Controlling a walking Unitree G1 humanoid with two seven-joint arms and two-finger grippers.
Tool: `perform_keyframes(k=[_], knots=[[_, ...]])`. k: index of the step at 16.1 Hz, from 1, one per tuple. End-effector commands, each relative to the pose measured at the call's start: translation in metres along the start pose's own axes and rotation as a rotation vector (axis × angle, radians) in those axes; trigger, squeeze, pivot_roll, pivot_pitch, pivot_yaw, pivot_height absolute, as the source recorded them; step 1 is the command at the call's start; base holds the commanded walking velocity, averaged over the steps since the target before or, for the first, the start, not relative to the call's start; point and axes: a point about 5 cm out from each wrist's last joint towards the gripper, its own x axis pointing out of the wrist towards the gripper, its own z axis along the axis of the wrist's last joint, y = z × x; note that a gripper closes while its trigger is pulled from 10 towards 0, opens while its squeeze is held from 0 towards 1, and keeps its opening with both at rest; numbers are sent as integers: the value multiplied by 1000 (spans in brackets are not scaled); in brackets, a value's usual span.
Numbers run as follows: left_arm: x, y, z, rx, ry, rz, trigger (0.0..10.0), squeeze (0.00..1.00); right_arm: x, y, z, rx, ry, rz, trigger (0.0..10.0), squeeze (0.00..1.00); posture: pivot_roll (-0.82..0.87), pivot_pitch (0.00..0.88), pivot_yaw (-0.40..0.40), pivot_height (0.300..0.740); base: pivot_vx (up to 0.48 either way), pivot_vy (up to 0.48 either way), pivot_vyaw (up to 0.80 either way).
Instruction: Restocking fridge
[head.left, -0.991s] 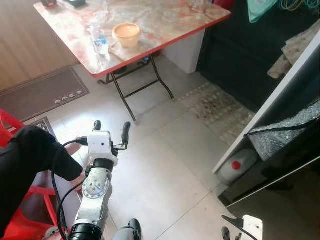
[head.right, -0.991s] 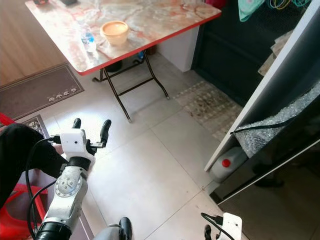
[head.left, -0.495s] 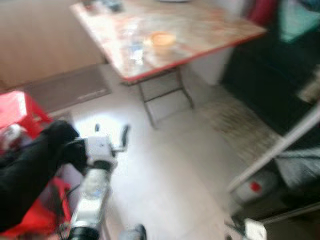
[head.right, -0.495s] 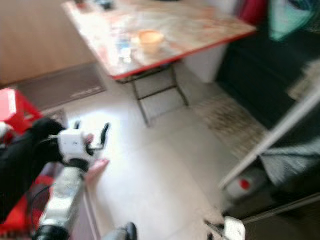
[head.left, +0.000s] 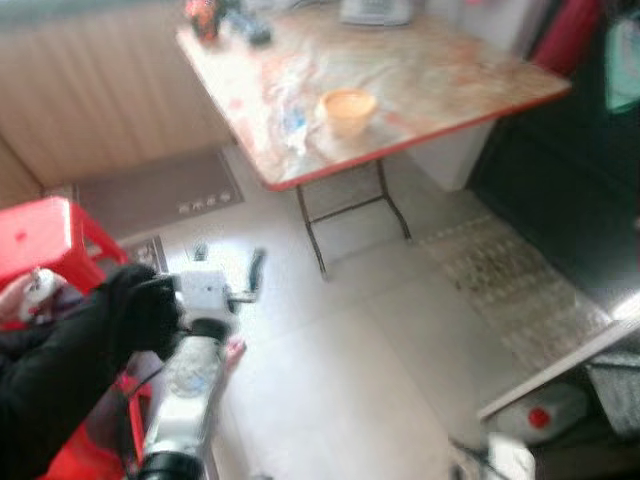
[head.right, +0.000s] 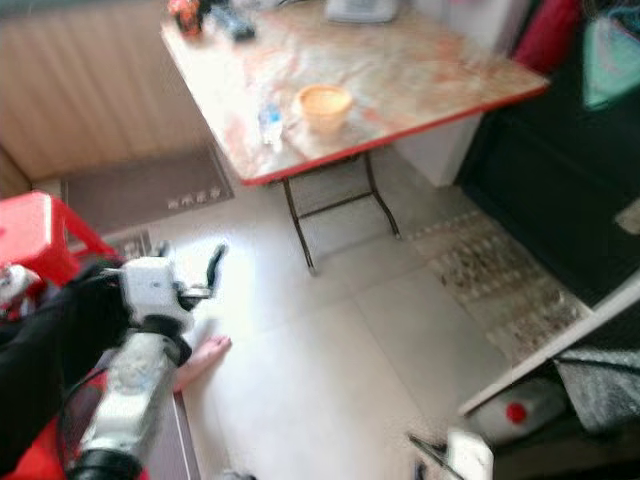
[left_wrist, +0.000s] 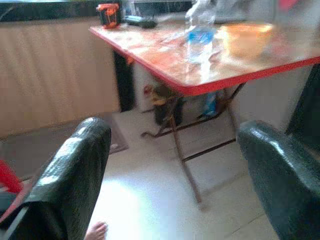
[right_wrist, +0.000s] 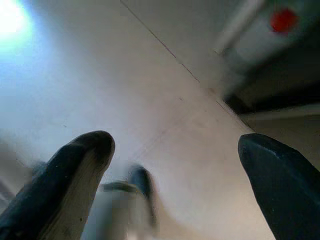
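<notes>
My left tool (head.left: 228, 268) hangs open and empty over floor tiles before the counter (head.left: 420, 80), a water bottle (left_wrist: 200, 30) and what looks like an orange bowl (head.left: 346, 106) on it, a person's black sleeve (head.left: 70, 360) beside my arm.

I am seeing a red stool (head.left: 45, 232) standing near a doormat (head.left: 160, 188), a person's bare foot (head.right: 200, 360) resting on the floor.

You see a glossy marbled folding table top (head.left: 420, 75) with a red rim on thin dark metal legs, a clear plastic water bottle (left_wrist: 200, 35), an orange bowl (head.left: 347, 106) that may be plastic, pale smooth floor tiles (head.left: 340, 380) and a shiny red plastic stool (head.left: 45, 230).
</notes>
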Motion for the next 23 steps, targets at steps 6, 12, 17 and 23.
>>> perform_keyframes(k=[6,12,17,23], knots=[[6,-9,11,18,-34,-50,10000,0,-3,-6,-10,19,23,-19,10000,0,-26,139,6,740,327,0,0],[15,-12,29,53,-96,-71,10000,0,-2,-2,-8,19,18,-8,10000,0,-21,157,8,740,336,0,0],[18,-11,32,63,-100,-69,10000,0,-2,0,-7,20,15,-3,10000,0,-21,168,8,740,339,0,0],[21,-11,40,68,-131,-60,10000,0,-1,1,-5,9,12,10,10000,0,-18,171,1,740,339,0,0]])
